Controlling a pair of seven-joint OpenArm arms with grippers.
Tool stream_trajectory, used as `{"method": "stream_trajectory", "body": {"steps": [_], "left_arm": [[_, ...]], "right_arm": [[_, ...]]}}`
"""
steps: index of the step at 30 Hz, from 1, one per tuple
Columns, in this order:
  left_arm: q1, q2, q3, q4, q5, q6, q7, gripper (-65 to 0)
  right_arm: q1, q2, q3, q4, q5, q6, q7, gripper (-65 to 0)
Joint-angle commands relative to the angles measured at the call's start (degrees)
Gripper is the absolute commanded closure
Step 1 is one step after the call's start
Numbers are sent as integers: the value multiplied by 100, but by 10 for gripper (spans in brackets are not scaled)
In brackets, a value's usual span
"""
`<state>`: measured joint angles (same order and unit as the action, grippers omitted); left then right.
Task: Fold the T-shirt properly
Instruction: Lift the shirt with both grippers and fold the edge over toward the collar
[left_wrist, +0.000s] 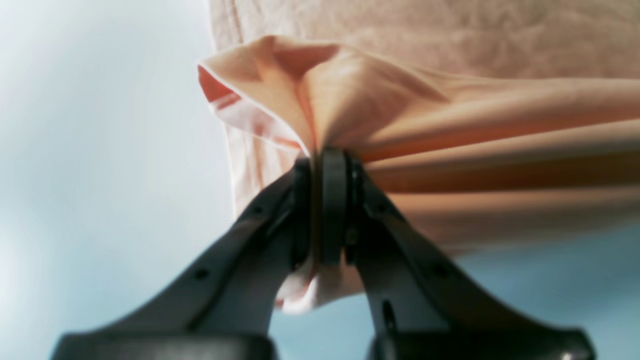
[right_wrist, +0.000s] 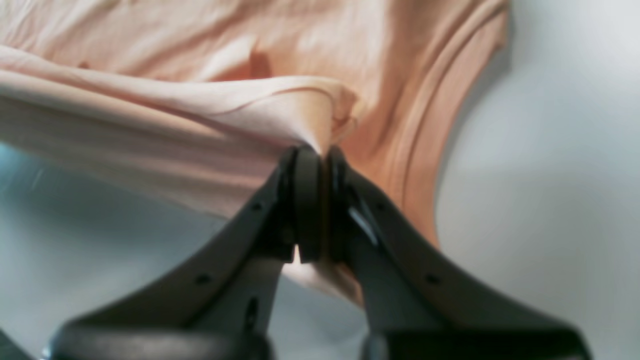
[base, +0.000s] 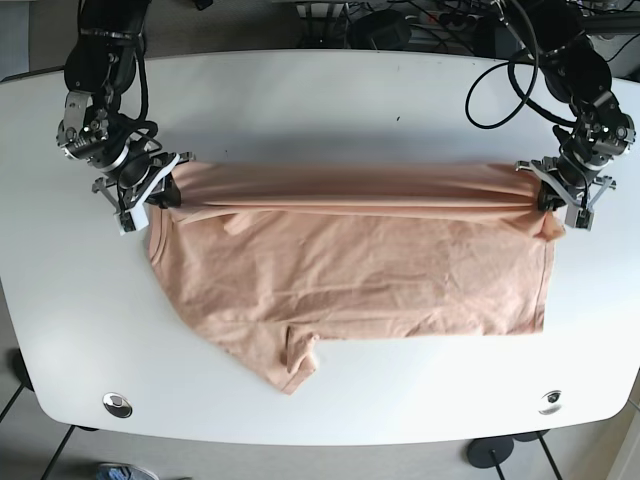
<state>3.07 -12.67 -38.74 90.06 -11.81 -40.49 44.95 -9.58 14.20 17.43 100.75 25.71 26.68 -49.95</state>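
Note:
A peach T-shirt lies across the white table, its far edge lifted and stretched taut between both arms. My left gripper is shut on the right end of that edge; in the left wrist view the cloth bunches out of the gripper. At the left end my right gripper is shut on the other corner, where folded fabric fans out above the gripper. One sleeve points toward the table's front edge.
Cables hang behind the right-hand arm at the back of the table. Two round metal fittings sit near the front corners. The floor shows below the front edge.

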Motion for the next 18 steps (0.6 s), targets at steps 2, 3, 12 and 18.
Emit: {"method": "stream_trajectory", "body": {"steps": [2,3,12,18], "left_arm": [[339,-4,-394,159,34,49,-112,0],[515,-4,-508,255,34,49,-112,0],[1034,-30,-948,625,34,49,-104,0],[1025,-136,-939,642,34,49,-86,-271]], "right_arm": [[-576,-105,336,637,-26,-52,68,-21],[-787,-140,389,787,-26,-52,33,-21],[-1428,-255,371,1068,-35,-43,33,-21],[-1042,-272,354,848,-35,-43,6,-33]]}}
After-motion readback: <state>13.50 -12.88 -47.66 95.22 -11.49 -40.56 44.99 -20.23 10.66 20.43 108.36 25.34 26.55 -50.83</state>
